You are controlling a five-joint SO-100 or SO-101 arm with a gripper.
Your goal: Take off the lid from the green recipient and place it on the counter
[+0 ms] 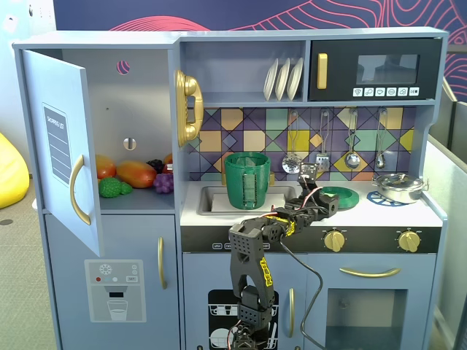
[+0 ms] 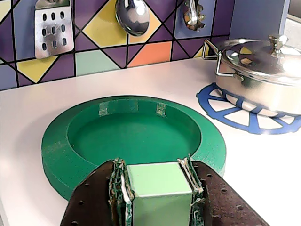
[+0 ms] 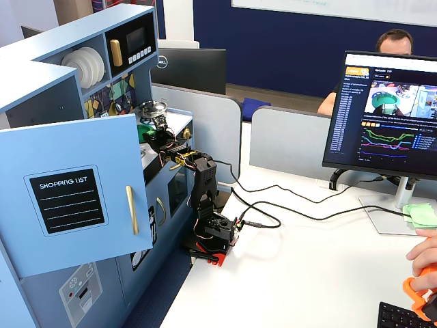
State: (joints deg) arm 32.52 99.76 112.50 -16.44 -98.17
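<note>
Lid [image 2: 134,136] flat on counter [image 2: 244,160] beside pan [image 2: 263,70], clear of pot [image 1: 247,179]; pincer [image 2: 159,188] clenched on handle [image 2: 160,181], probably about to release.

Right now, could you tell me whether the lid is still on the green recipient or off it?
Off. The lid lies flat on the counter, its handle clamped in the gripper; the green recipient stands open-topped.

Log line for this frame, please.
phase: placing | gripper: shut on lid handle | lid: upside down on counter | green recipient: open, in sink
</note>
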